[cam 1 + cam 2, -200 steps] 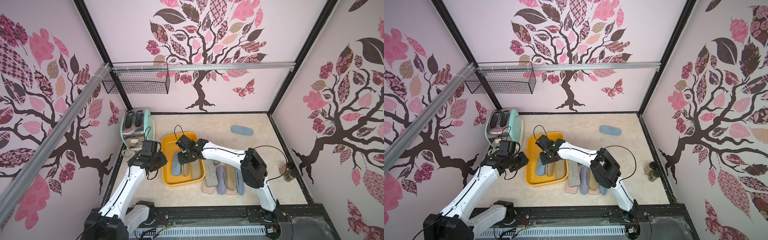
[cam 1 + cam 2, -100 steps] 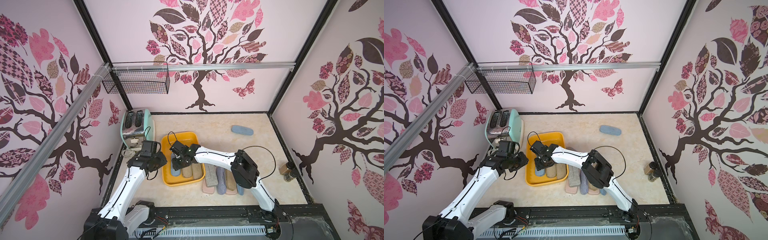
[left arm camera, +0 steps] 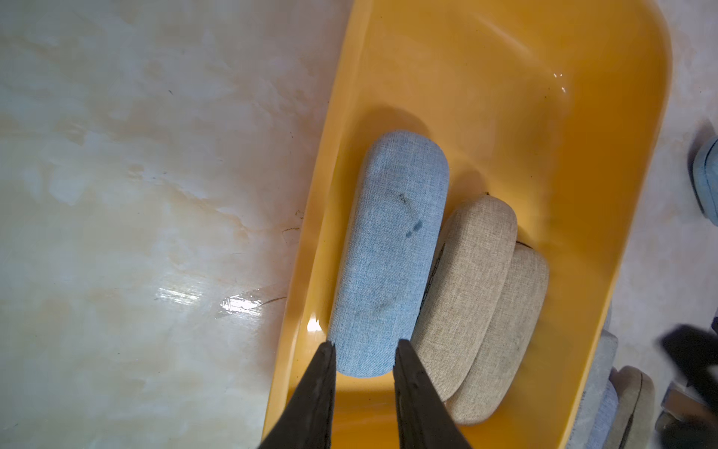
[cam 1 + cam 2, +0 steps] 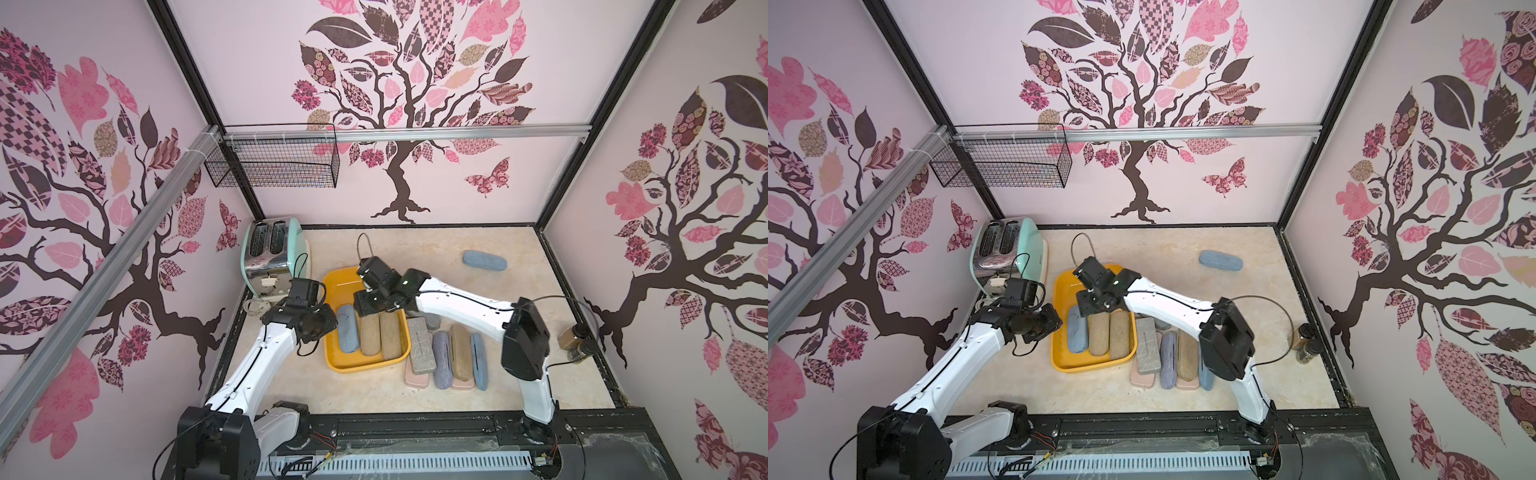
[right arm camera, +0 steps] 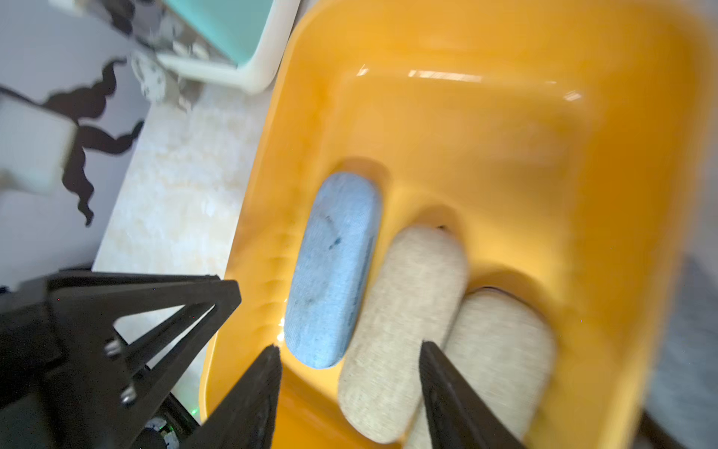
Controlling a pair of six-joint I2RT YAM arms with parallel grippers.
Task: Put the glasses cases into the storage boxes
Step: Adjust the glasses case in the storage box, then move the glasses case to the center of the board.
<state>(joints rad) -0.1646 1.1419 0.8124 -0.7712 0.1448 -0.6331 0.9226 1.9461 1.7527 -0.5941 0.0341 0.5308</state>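
Right jaws are spreading wide with nothing between them. Half a second back the right arm (image 4: 457,299) was dipped low over the near-left part of the tray, and now it's lifted clear again. I'd call that drop-off done, with this arm free to fetch another. Left jaws hang just outside the tray's left rim, drawn close together with only a slim gap, gripping nothing and barely changed. Below them, the yellow-orange tray (image 4: 343,279) holds three cases lying side by side lengthwise: a blue case (image 4: 347,328) with a few dark smudges on its fabric, then two tan cases (image 4: 370,334), touching. The far half of the tray is bare. Just right of it, a pile of cases (image 4: 440,353) waits on the worktop (image 4: 415,253), and a lone blue case (image 4: 484,261) sits well apart near the back.
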